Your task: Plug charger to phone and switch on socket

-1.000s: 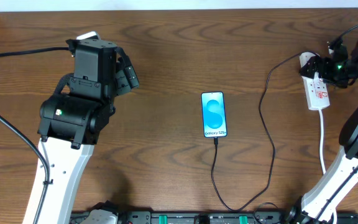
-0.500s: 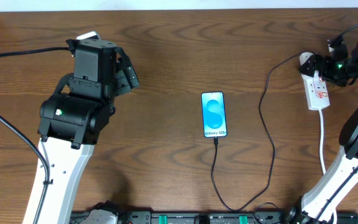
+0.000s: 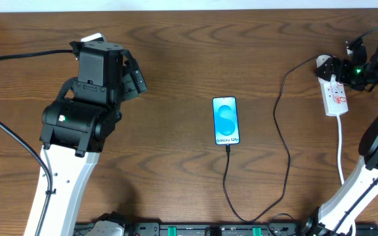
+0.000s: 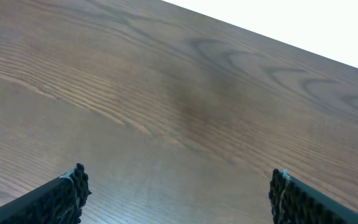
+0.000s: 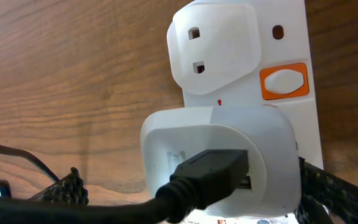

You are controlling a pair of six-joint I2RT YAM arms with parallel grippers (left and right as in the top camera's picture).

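Observation:
The phone point(image 3: 226, 120) lies flat mid-table with its blue screen up. The charger's black cable point(image 3: 275, 118) meets the phone's near edge, loops toward the front and runs up to the white plug head point(image 3: 321, 63). The plug head point(image 5: 216, 149) sits in the socket, a white power strip point(image 3: 335, 98), next to the strip's orange switch point(image 5: 283, 82). My right gripper point(image 3: 344, 69) is open, and its fingers point(image 5: 191, 190) straddle the plug head. My left gripper point(image 3: 136, 80) is open and empty over bare wood at the far left point(image 4: 179, 199).
The strip's thick white cord point(image 3: 340, 154) runs toward the front right beside my right arm. A black cable point(image 3: 18, 58) crosses the far left of the table. The table's far edge point(image 4: 278, 43) lies ahead of the left gripper.
The right gripper and the strip's far end have shifted very slightly toward the far edge. The left arm, phone and cable have not moved.

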